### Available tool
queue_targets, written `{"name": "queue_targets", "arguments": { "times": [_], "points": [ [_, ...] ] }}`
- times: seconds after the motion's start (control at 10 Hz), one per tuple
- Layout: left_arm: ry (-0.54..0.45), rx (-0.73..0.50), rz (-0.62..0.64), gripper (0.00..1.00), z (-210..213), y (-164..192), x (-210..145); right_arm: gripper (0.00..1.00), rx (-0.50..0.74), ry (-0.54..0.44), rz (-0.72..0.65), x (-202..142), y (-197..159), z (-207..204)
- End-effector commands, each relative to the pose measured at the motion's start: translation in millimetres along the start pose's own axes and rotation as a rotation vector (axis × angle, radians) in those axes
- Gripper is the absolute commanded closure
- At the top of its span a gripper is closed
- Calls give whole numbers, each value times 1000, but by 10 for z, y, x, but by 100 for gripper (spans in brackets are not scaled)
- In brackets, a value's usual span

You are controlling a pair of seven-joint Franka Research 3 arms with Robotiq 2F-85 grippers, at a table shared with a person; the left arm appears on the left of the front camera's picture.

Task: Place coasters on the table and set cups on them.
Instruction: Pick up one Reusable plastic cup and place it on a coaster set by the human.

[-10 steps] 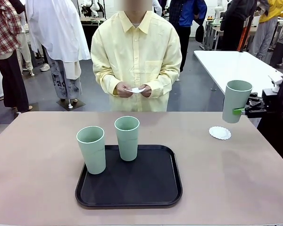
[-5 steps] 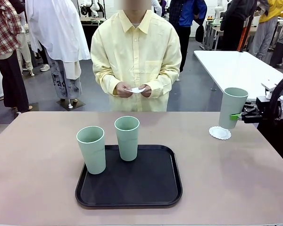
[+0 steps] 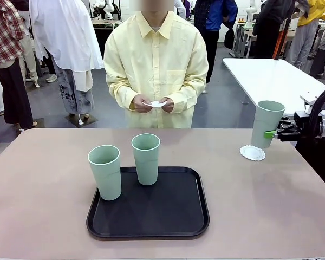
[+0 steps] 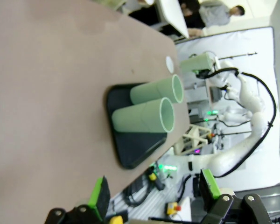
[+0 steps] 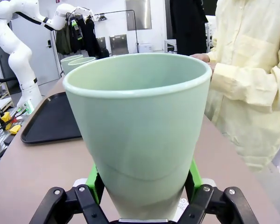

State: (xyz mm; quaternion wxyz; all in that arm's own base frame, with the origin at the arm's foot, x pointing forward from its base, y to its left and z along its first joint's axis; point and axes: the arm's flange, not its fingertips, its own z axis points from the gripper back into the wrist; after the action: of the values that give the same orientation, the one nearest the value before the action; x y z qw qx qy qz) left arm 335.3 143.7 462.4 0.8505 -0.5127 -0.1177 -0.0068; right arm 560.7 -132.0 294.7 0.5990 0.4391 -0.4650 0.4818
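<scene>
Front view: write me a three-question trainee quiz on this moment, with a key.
1. True or false: the right claw is shut on a mint-green tumbler.
2. Multiple choice: how many more tumblers stand on the black tray? A) one B) two C) three
3. Fill in: on the table, at the held tumbler's base, lies a white lace-edged ____.

Key: 1 true; 2 B; 3 coaster.
</scene>
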Motion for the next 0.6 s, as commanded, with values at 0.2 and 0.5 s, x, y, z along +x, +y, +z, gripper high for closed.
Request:
{"name": "queue_targets", "arguments": {
  "times": [0.2,0.5],
  "points": [
    [-9,-18,-17,0,6,-3,7,18,76,-15,40,-125,-69,-75],
    [-9,-18,-17,0,6,-3,7,18,95,-37,76,-218,-132,-118]
  ]
}}
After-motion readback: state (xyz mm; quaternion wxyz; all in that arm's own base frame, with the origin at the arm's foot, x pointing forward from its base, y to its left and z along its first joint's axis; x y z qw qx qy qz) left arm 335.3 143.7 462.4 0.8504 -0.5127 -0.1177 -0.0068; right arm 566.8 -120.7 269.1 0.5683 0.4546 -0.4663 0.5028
